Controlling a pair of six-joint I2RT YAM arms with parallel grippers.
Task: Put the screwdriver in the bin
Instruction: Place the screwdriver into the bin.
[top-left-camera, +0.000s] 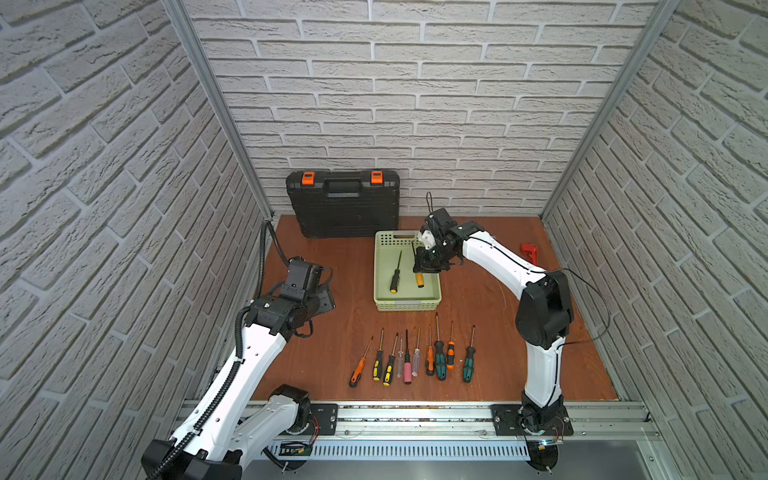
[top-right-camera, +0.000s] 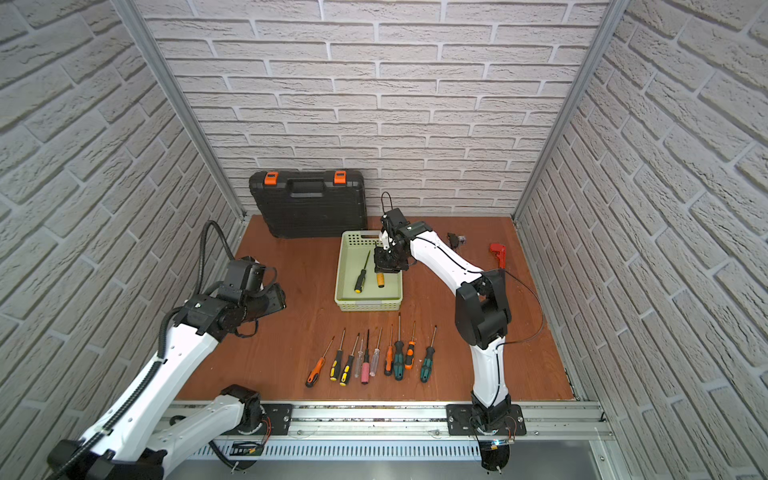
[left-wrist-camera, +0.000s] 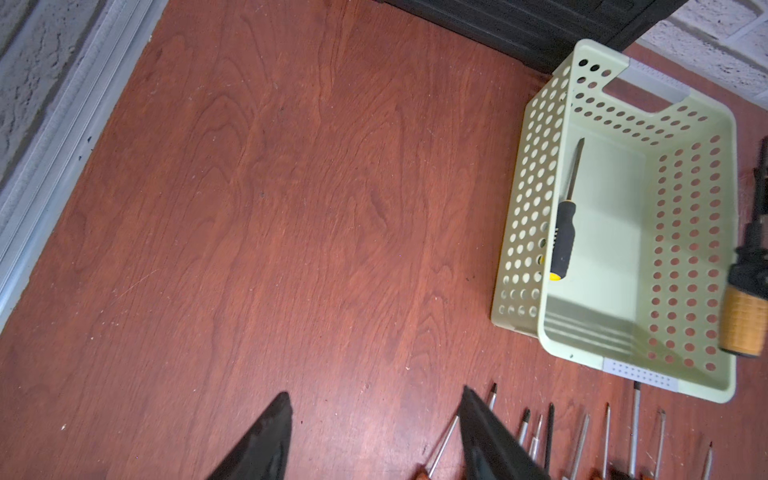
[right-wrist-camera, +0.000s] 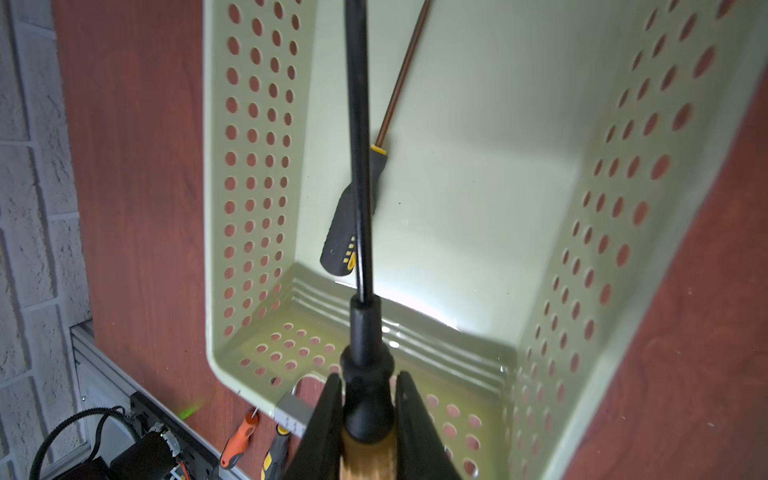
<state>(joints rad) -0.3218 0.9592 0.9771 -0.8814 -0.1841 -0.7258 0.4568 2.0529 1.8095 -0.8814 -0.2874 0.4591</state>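
Note:
My right gripper (right-wrist-camera: 368, 376) is shut on a screwdriver (right-wrist-camera: 360, 166) with an amber handle, black collar and black shaft. It hangs over the light green bin (top-left-camera: 376, 270), near its right wall, with the handle (top-left-camera: 420, 279) pointing toward the front. A black-and-yellow screwdriver (top-left-camera: 395, 279) lies on the bin floor, also seen in the left wrist view (left-wrist-camera: 563, 237). My left gripper (left-wrist-camera: 375, 392) is open and empty, over the bare table left of the bin (left-wrist-camera: 528, 199).
A row of several screwdrivers (top-left-camera: 411, 357) lies in front of the bin. A black tool case (top-left-camera: 343, 203) with orange latches leans on the back wall. A red tool (top-left-camera: 528, 250) sits at the far right. A small dark object (top-right-camera: 456, 240) lies behind the right arm.

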